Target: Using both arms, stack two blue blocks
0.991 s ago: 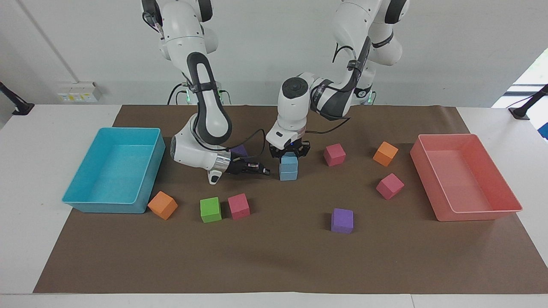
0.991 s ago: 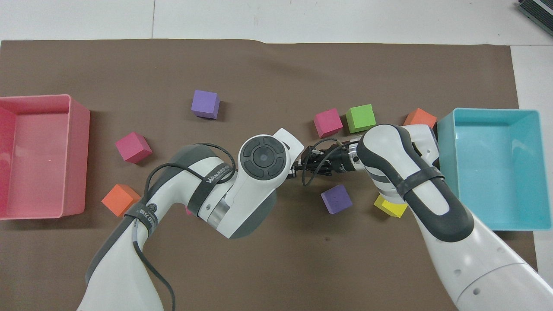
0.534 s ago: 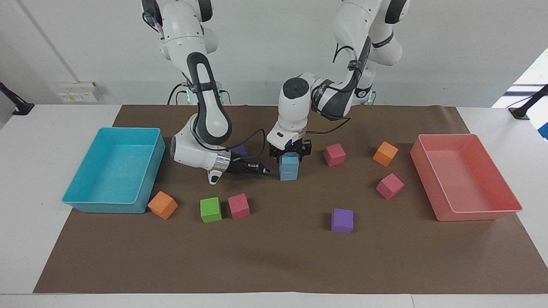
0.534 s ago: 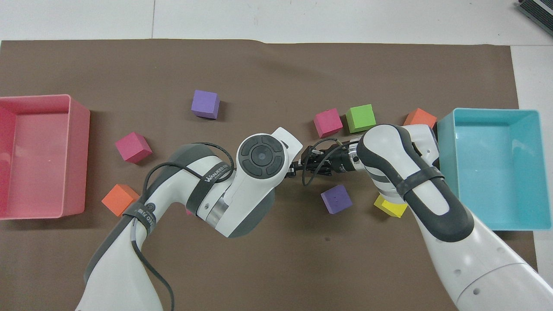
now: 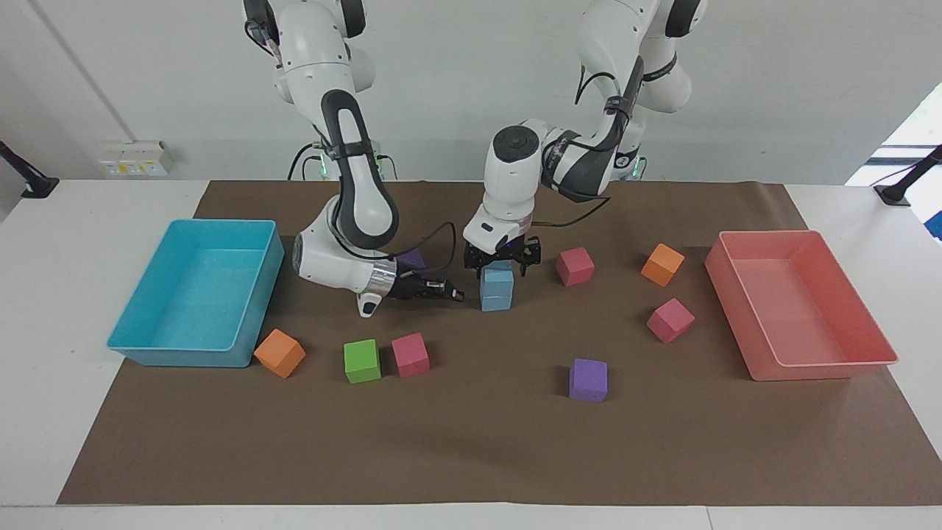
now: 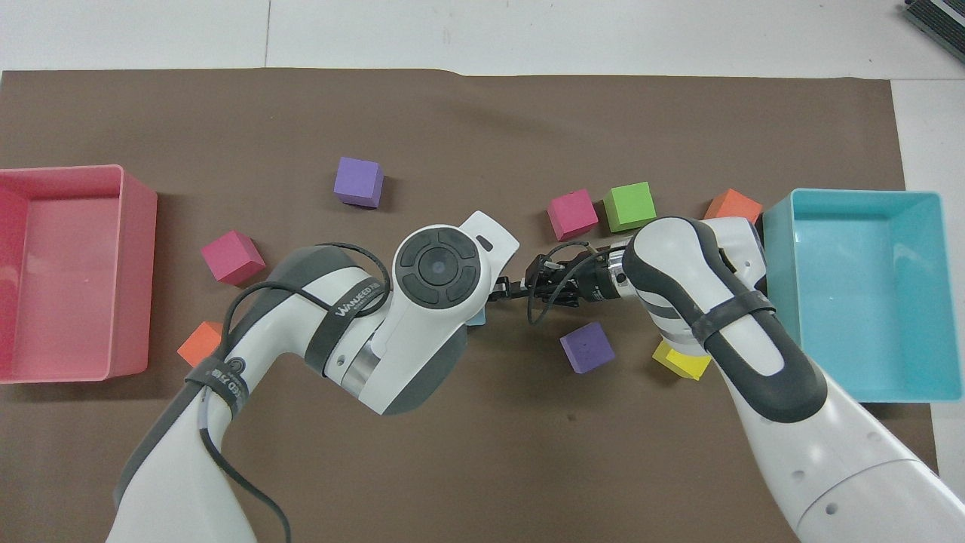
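Two light blue blocks stand stacked at the middle of the mat, the upper blue block on the lower one. My left gripper hangs open just over the stack, with its fingers spread wide to either side of the upper block's top and not gripping it. My right gripper lies low and level beside the stack, toward the right arm's end, a small gap away, shut and empty. In the overhead view the left arm's wrist covers the stack, and only a sliver of blue block shows.
A turquoise tray stands at the right arm's end and a pink tray at the left arm's end. Loose cubes lie around: purple, pink, green, orange, pink, orange, pink, yellow, purple.
My left gripper has lifted a little off the upper blue block. The stack has stayed in place. The right arm has not moved.
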